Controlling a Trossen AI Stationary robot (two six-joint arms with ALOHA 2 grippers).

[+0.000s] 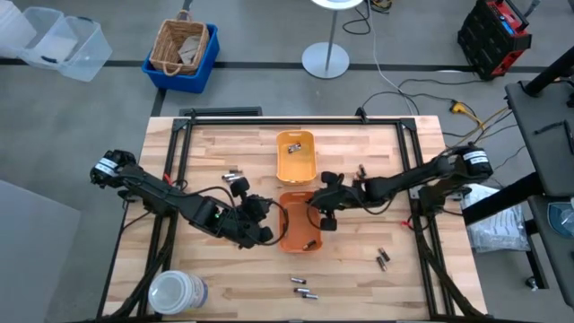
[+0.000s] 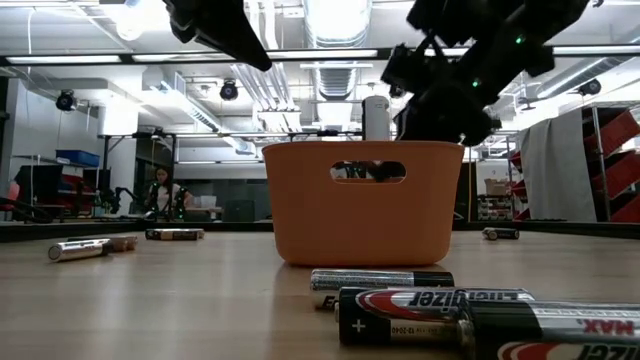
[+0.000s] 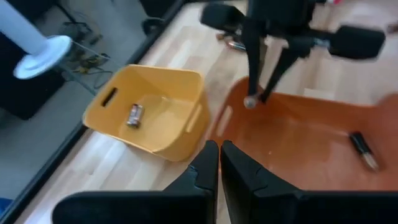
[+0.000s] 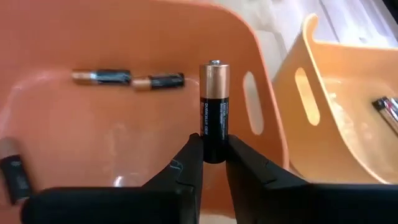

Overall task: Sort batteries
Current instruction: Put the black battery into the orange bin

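Battery [image 4: 214, 106] upright, gripped by right pincer [image 4: 213, 163], above orange tray [image 4: 81, 37].

- Trays: two, a yellow tray [image 1: 295, 154] far and an orange tray [image 1: 299, 220] near.
- Batteries in the orange tray: three lying [image 4: 102, 77].
- Held battery [image 4: 214, 112]: one, upright in the right gripper [image 4: 211, 158].
- Batteries in the yellow tray: at least one [image 3: 135, 114].
- Loose batteries on the table [image 1: 242, 278]: three near [image 1: 301, 288], two near right [image 1: 382, 258], about two far left [image 1: 233, 177].
- Grippers: two, counting the left gripper [image 3: 219, 165].
- White jar [image 1: 176, 292]: one, near left.
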